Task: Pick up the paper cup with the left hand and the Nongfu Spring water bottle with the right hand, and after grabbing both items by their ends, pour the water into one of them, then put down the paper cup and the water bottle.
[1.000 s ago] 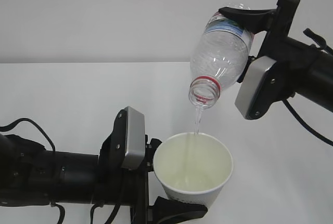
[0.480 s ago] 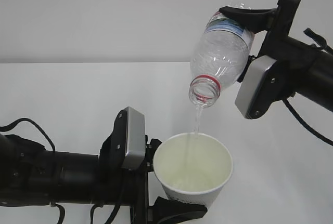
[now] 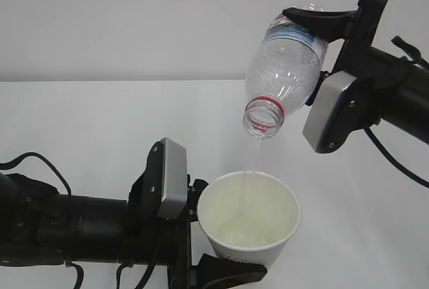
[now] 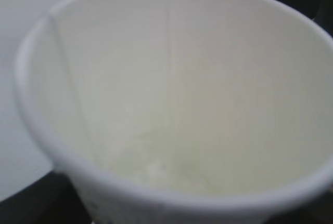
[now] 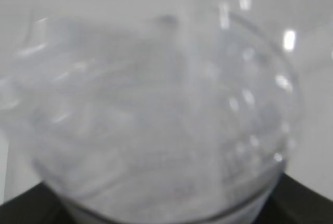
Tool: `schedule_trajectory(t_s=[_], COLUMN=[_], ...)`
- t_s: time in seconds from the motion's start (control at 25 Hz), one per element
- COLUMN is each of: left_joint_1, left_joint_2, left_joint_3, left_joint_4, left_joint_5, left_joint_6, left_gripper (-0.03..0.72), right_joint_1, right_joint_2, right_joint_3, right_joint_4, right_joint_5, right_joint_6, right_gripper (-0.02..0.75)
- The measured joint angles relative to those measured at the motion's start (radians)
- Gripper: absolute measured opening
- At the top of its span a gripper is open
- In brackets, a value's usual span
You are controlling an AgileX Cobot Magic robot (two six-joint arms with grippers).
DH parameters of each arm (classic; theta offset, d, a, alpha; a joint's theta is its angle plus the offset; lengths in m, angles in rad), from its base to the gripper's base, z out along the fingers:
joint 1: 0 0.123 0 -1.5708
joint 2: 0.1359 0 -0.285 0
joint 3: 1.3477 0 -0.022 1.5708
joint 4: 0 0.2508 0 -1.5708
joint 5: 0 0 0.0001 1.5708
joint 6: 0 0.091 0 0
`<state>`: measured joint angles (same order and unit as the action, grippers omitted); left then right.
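The white paper cup [image 3: 248,218] is upright at the lower middle, and my left gripper [image 3: 224,239] is shut on its lower part; one black finger [image 3: 228,272] shows under it. Above it the clear Nongfu Spring water bottle [image 3: 285,68] hangs tilted, its red-ringed mouth pointing down at the cup. My right gripper [image 3: 305,37] is shut on the bottle's labelled end. A thin stream of water [image 3: 253,158] falls from the mouth into the cup. The left wrist view is filled by the cup's cream inside [image 4: 171,78], with a little water at the bottom. The right wrist view is filled by the blurred bottle [image 5: 156,120].
A white table [image 3: 100,121] lies below both arms, with a plain white wall behind. Black cables [image 3: 395,161] hang by the left arm [image 3: 40,161] and under the right arm. A grey block sits on each wrist.
The stream of water has thinned. Bottle, cup and both arms stay in place.
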<state>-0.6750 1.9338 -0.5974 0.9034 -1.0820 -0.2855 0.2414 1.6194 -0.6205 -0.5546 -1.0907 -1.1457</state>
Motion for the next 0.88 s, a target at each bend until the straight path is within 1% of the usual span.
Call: schedule_trajectory(t_s=[0.88], left_joint_1=[0.000], left_joint_2=[0.000], left_joint_3=[0.000], left_joint_4=[0.000], left_joint_5=[0.000], left_joint_6=[0.000], left_gripper=[0.571], right_joint_1=[0.000], right_joint_2=[0.000], right_joint_3=[0.000], right_joint_4=[0.000], right_joint_5=[-0.007], right_joint_6=[-0.002], right_gripper=[0.484])
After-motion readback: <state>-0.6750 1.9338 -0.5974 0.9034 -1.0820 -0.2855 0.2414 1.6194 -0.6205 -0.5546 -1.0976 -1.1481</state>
